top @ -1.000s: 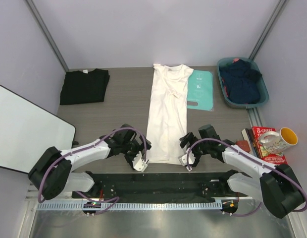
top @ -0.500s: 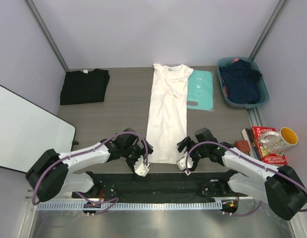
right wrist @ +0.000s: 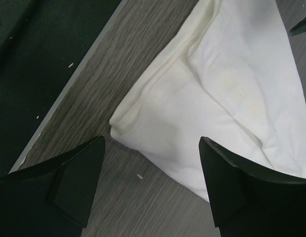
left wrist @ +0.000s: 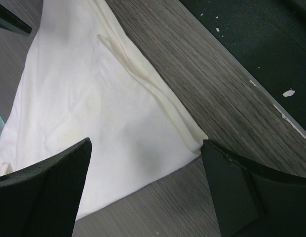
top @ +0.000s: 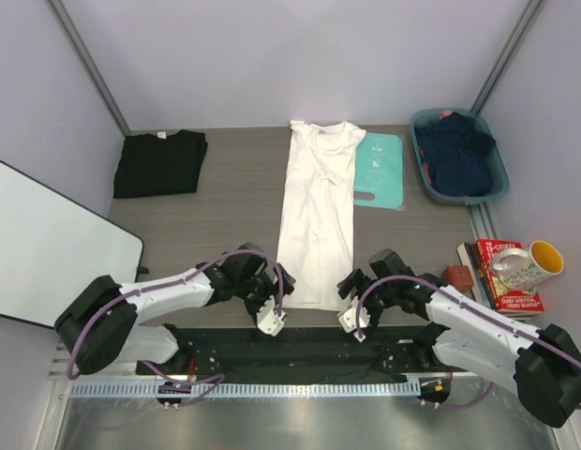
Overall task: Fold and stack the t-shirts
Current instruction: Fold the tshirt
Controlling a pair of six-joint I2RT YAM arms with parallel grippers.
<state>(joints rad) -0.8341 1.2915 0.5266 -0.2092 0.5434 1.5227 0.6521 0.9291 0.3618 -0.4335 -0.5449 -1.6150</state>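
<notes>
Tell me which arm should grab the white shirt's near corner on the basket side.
Right. The right gripper sits open at that corner of the white shirt, framed between its fingers in the wrist view. The left gripper is open at the opposite near corner, across the hem.

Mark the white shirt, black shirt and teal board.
white shirt (top: pixel 316 216), top view, middle of the body
black shirt (top: pixel 159 163), top view, centre of the folded cloth
teal board (top: pixel 384 173), top view, centre of its bare face
</notes>
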